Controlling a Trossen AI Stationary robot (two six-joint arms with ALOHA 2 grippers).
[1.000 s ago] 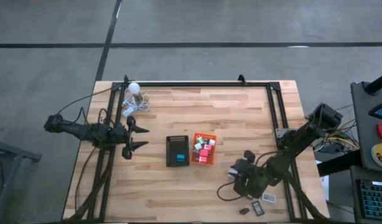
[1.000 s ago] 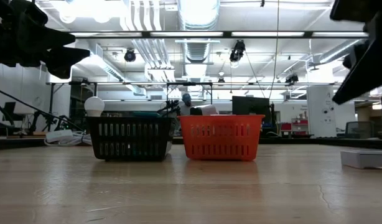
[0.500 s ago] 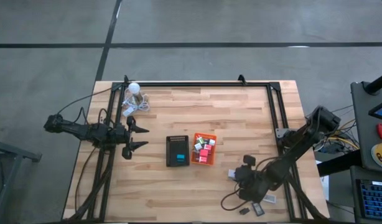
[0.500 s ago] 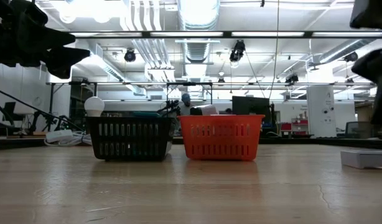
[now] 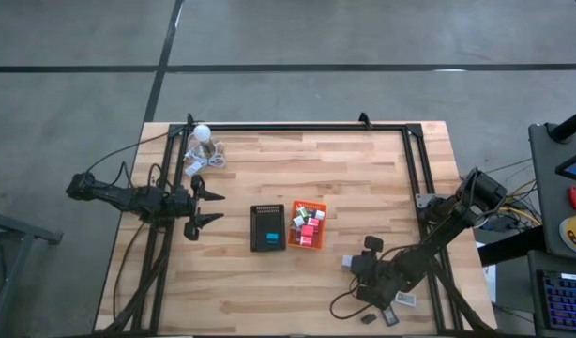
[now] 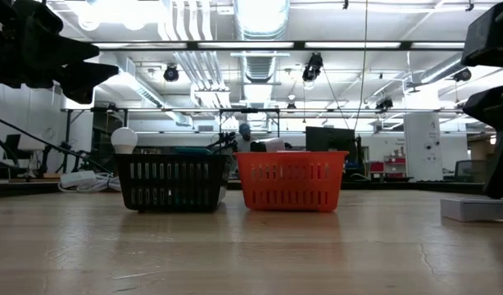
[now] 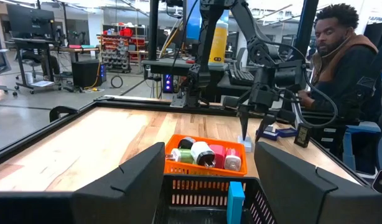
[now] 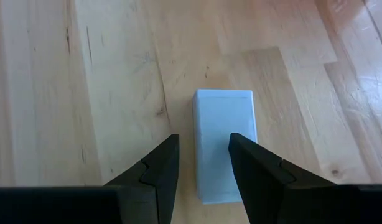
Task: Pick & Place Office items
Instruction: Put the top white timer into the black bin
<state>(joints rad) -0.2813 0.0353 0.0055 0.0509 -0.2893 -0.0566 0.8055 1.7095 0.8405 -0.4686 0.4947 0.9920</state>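
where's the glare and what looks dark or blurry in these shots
Low view: ceiling lights blow out white, and the left gripper is a black silhouette against them. Right wrist view: the fingers are dark and soft, the white block sharper. High view: even light, no glare on the table.

I am looking down at a smooth, pale plastic-looking block [image 8: 224,144] lying on the planked wooden table [image 8: 104,74], its grain and knots showing under a slight sheen.
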